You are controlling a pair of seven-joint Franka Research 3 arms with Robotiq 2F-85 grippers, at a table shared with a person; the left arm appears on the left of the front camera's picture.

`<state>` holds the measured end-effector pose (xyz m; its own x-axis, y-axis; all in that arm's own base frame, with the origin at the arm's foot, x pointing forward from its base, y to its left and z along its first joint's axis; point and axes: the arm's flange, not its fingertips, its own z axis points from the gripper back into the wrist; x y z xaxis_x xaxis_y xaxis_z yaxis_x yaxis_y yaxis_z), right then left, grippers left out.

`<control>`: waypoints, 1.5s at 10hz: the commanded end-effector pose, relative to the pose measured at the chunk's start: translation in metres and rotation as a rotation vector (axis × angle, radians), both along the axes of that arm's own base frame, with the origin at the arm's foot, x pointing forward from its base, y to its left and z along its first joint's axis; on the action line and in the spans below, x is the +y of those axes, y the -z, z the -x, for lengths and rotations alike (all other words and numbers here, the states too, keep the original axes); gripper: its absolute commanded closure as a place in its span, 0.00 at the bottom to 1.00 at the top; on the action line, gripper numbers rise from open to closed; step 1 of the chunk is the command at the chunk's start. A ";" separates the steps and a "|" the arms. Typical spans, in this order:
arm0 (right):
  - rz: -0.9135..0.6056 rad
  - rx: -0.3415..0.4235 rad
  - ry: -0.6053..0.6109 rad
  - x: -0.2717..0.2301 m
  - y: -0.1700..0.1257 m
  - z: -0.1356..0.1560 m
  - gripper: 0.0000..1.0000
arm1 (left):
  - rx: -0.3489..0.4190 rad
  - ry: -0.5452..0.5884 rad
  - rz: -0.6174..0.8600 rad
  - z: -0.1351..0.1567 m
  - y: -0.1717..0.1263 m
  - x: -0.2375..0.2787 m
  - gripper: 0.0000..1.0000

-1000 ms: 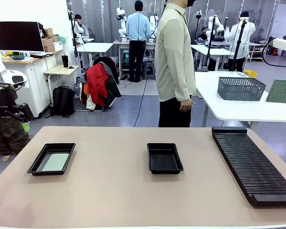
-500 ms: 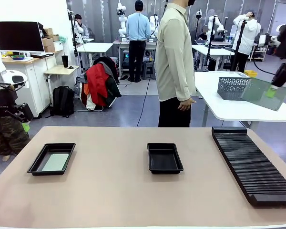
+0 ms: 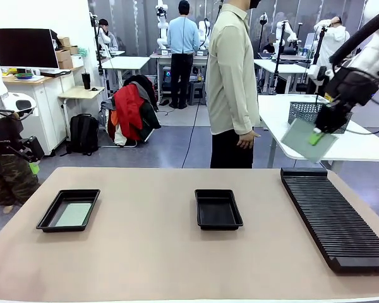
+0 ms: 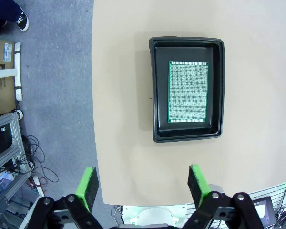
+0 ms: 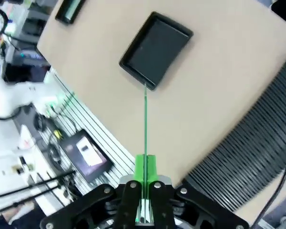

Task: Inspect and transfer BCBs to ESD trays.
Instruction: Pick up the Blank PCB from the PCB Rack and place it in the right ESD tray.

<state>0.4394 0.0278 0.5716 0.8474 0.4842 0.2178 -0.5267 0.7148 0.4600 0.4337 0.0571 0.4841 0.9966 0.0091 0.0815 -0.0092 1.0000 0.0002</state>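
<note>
BCB [image 3: 303, 140], tilted, is clamped between the jaws of the right gripper [image 3: 316, 135]; level it over the empty middle ESD tray [image 3: 218, 209] before lowering, while the left gripper [image 4: 143, 183] holds its jaws apart.

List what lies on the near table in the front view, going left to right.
left tray, with a board in it → empty tray → ribbed rack

shallow black plastic tray [image 3: 218, 210]: smooth, faint sheen. flat tan tabletop [image 3: 151, 252]: matt, smooth. thin green rectangular board [image 4: 188, 92]: finely dotted face. long black ribbed rack [image 3: 335, 214]: matt plastic.
</note>
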 end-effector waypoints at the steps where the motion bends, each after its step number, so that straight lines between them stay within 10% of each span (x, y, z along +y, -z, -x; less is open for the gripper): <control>1: -0.101 0.005 0.102 0.027 0.026 0.007 0.97 | -0.010 -0.003 0.002 -0.001 0.002 0.000 0.00; 15: -0.348 0.171 0.403 0.163 0.227 -0.031 0.97 | -0.010 -0.003 0.002 -0.001 0.002 0.000 0.00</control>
